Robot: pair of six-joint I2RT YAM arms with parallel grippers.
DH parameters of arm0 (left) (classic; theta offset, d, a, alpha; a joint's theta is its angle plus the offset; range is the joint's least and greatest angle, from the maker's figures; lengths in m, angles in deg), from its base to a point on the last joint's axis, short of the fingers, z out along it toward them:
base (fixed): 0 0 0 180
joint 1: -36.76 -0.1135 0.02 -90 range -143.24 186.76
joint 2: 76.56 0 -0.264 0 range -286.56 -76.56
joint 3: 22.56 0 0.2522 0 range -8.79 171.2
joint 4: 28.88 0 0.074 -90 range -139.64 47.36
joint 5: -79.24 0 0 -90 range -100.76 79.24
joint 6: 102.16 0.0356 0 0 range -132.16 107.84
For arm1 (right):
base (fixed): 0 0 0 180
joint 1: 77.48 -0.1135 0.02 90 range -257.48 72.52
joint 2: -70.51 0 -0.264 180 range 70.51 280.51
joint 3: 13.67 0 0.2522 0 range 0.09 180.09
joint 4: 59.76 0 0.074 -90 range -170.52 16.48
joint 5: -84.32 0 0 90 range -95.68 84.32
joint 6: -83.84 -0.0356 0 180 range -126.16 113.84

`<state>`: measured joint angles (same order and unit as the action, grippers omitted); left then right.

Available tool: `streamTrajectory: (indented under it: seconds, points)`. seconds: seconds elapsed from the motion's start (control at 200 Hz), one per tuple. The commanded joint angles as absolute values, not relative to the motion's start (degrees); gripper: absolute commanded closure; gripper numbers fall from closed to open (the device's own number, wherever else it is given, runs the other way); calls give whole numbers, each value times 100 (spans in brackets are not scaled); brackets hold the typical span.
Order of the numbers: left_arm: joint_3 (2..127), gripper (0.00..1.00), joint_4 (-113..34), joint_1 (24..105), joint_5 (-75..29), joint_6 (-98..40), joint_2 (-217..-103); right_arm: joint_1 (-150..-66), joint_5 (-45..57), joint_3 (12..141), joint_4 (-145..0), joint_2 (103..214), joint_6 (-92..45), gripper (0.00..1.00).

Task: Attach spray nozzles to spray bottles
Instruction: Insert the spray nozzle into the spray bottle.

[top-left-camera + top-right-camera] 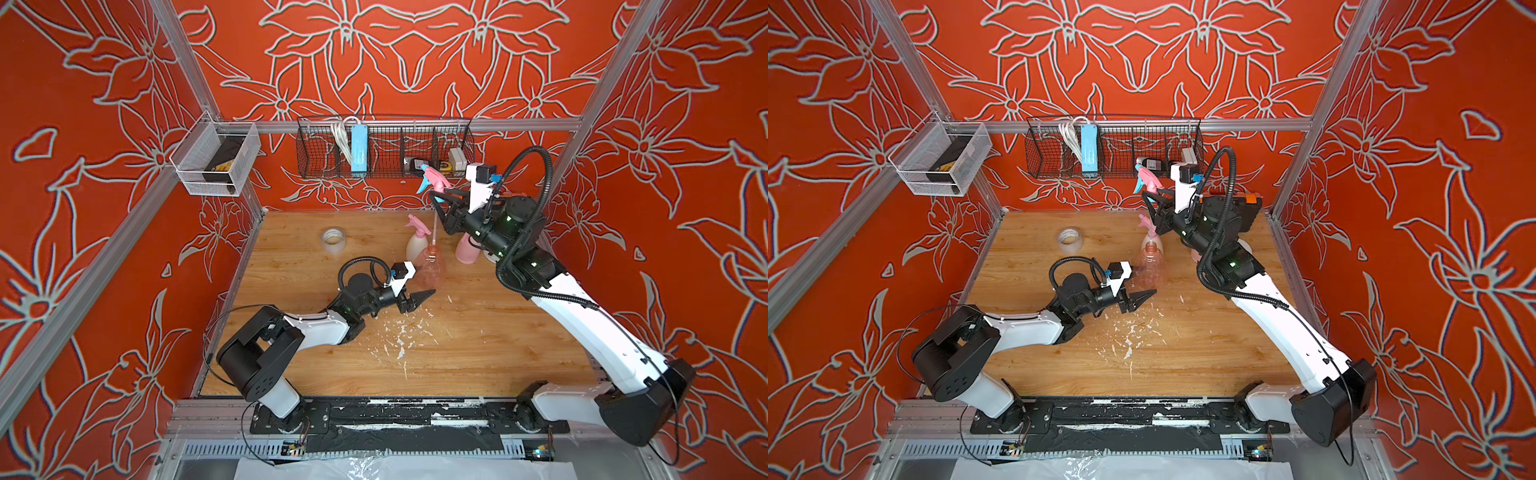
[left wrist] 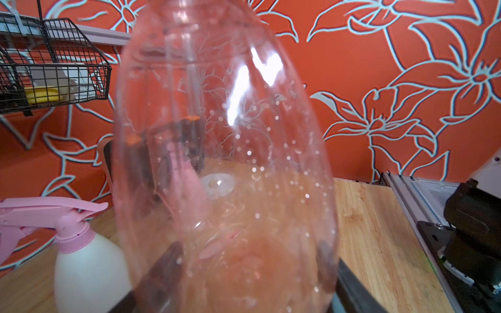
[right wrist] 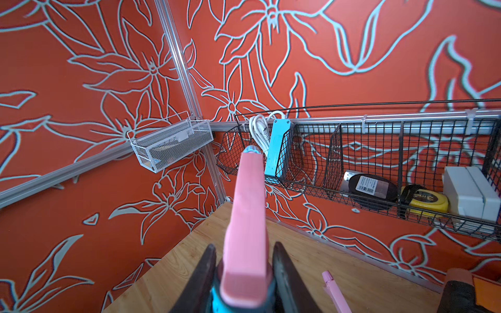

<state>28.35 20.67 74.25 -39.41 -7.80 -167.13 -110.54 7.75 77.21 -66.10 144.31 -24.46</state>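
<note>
Right end effector [image 1: 437, 198] clamps the pink-and-blue spray nozzle [image 1: 432, 178], held aloft, its dip tube hanging to the neck of the transparent bottle [image 1: 430, 268]. Left end effector [image 1: 417, 301] grips that bottle low, upright on the counter [image 1: 478, 353].

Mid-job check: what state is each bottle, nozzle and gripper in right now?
transparent bottle: upright, neck uncapped, gripped by the left jaws.
pink-and-blue nozzle: held above it, not seated; dip tube hanging toward its neck.
white bottle: upright, pink nozzle on.
pink bottle: upright, top hidden by the right arm.
left gripper: shut on transparent bottle.
right gripper: shut on pink-and-blue nozzle.
</note>
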Motion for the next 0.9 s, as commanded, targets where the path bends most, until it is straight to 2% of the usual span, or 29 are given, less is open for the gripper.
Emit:
streamTrajectory:
  seconds: [0.0,0.25,0.54,0.896]
  points:
    - [2946,51,2365,7420,-4051,-881,-16803,-11097,838,7601,-6438,14249,-2374,83]
    - [3097,51,2368,7372,-4056,-934,-16839,-11149,988,7347,-6487,14155,-2337,83]
    - [3643,52,2279,7070,-4123,-967,-16968,-11298,842,6760,-6714,13826,-2063,74]
    - [3955,52,2030,6998,-4056,-620,-17069,-11325,566,6427,-7456,13302,-1746,41]
